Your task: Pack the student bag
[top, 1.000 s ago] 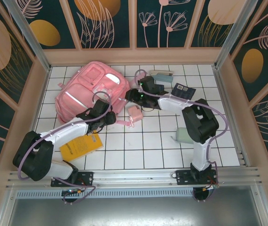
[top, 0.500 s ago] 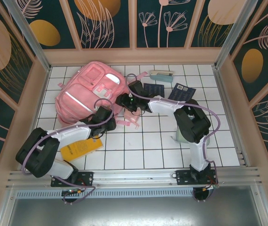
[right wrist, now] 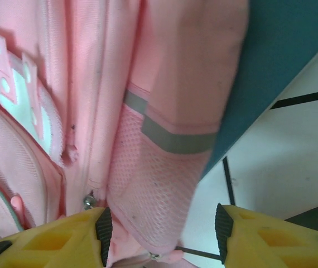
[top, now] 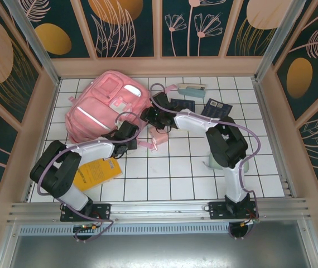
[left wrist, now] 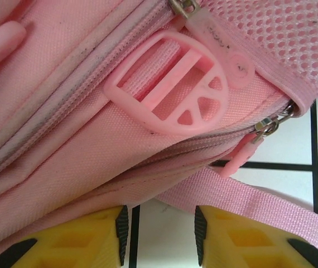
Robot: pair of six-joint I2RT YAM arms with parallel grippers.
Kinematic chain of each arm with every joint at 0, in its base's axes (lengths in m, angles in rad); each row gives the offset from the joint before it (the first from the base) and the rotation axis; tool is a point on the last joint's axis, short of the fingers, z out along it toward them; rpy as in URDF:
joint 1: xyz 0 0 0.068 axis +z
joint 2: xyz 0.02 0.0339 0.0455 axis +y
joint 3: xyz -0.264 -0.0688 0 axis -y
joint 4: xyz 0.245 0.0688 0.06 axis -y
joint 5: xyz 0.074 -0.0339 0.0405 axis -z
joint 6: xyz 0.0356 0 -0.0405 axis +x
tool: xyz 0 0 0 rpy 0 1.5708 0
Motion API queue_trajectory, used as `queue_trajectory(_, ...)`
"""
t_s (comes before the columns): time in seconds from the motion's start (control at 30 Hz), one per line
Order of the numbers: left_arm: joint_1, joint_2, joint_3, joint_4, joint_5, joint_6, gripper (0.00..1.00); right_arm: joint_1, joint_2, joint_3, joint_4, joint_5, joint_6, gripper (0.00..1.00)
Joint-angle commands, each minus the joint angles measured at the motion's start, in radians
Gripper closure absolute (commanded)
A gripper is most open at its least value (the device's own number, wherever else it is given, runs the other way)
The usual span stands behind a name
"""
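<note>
The pink student bag [top: 104, 106] lies at the far left of the white tiled table [top: 176, 173], with both arms reaching its near-right edge. The left gripper [left wrist: 162, 226] stands open beside a plastic buckle [left wrist: 170, 89]. The right gripper [right wrist: 162, 231] is open too, at the bag's mesh pocket [right wrist: 148, 190].

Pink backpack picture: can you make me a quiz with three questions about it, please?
1. True or false: the yellow booklet lies inside the pink backpack.
2. What is the left gripper closest to? A) the pink backpack B) a calculator C) a green cup
3. The fingers of the right gripper are what colour?
Key: 1 false; 2 A; 3 yellow.
</note>
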Motion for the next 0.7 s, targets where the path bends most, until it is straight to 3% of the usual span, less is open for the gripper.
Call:
queue_trajectory(0.0,0.017,-0.002,0.039,0.025,-0.033,0.049,0.61,-0.016,-0.017,-0.026,-0.130,0.047,-0.055,0.43)
queue_trajectory(0.37,0.064,-0.040,0.020,0.078,0.049,0.089,0.67,0.002,0.090,0.160,-0.141,-0.044,-0.044,0.43)
queue_trajectory(0.67,0.069,-0.062,0.003,0.112,0.140,0.087,0.68,-0.001,0.168,0.181,-0.138,-0.097,0.001,0.44)
